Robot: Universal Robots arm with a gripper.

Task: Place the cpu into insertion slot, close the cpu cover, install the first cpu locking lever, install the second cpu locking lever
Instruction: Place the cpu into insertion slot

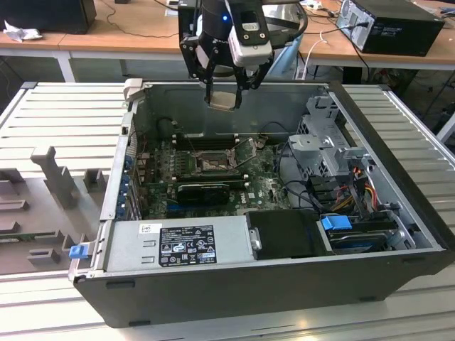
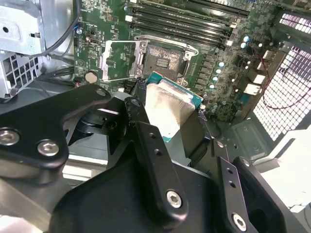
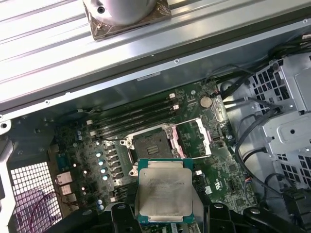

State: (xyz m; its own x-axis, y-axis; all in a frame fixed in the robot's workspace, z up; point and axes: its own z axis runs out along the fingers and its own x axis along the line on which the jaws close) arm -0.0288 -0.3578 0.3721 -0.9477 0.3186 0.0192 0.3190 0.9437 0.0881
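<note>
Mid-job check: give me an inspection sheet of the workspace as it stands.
Surface: ribbed grey metal table carrying an open black computer case.
Job's things: silver-topped square cpu held above the green board; dark square insertion slot empty; silvery frame cpu cover swung open beside it.
Clutter: grey moulded fixture tray at the exterior view's left.
Gripper: black gripper shut on the cpu, above the case.
Cables: black cables by the metal drive cage.
Surroundings: wooden desks behind, with a black box.
</note>
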